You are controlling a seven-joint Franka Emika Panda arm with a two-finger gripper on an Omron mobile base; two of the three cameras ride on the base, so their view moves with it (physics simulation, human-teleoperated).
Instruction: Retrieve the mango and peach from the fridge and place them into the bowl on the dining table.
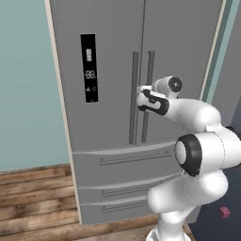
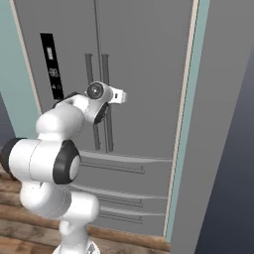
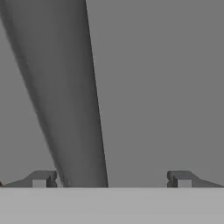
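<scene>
Our gripper point(image 3: 111, 179) stands wide open, fingers astride a door handle point(image 3: 65, 96) of the closed fridge point(image 1: 108, 56), gripping nothing. We judge the task barely begun: doors to open, both fruits to fetch.

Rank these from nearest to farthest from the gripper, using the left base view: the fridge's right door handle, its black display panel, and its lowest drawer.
1. Right door handle: right at the gripper, mid-fridge.
2. Black display panel: to the left, on the left door, slightly higher.
3. Lowest drawer: far below, near the floor.
</scene>
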